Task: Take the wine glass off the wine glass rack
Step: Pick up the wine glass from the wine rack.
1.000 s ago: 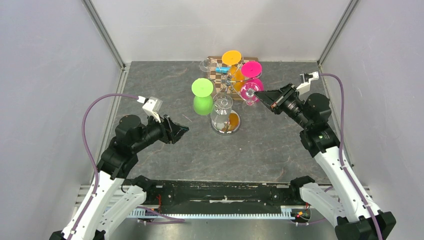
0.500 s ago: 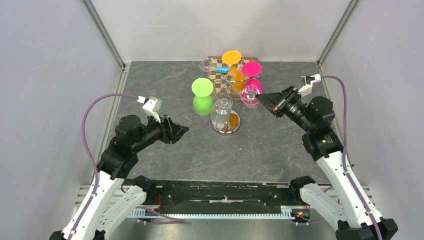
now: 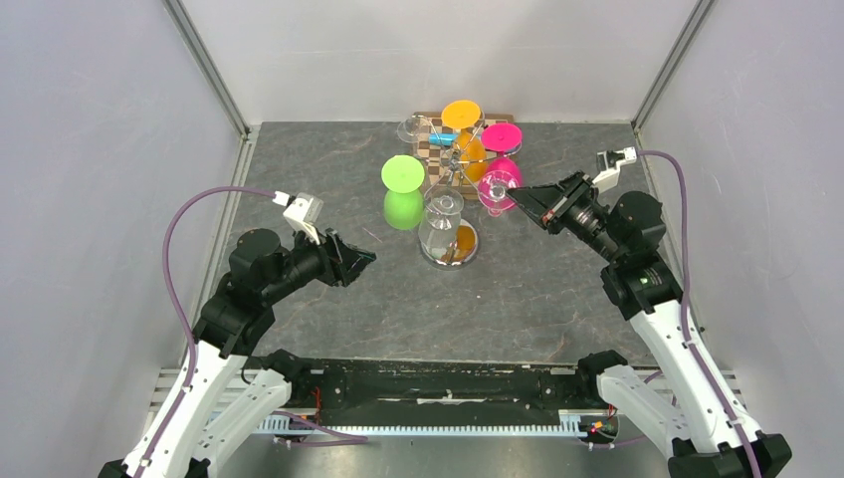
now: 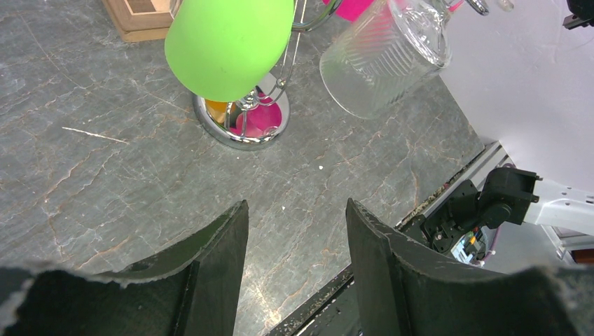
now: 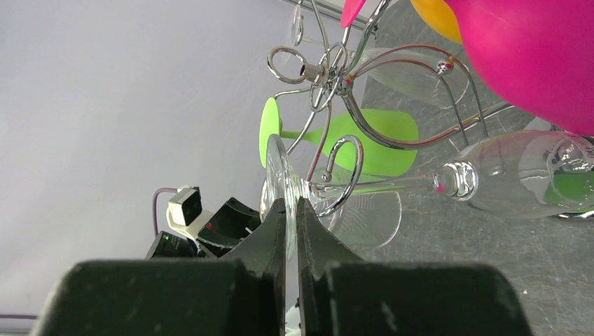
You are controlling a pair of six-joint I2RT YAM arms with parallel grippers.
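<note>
Near the table's (image 3: 557, 299) middle, the wine glass rack (image 3: 464, 242) carries a clear wine glass (image 5: 518, 175) on one curled arm (image 5: 348, 150). My right gripper (image 5: 293, 206) pinches its thin, slippery, fragile foot (image 5: 279, 171); my left gripper (image 4: 298, 210) hangs with its fingers apart.

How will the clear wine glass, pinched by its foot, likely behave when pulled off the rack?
Probably slippery: the right gripper pinches the smooth foot edge of the glass. Likely fragile: its thin stem sits in a wire hook of the rack. Its bowl, far from the grip, may droop.
</note>
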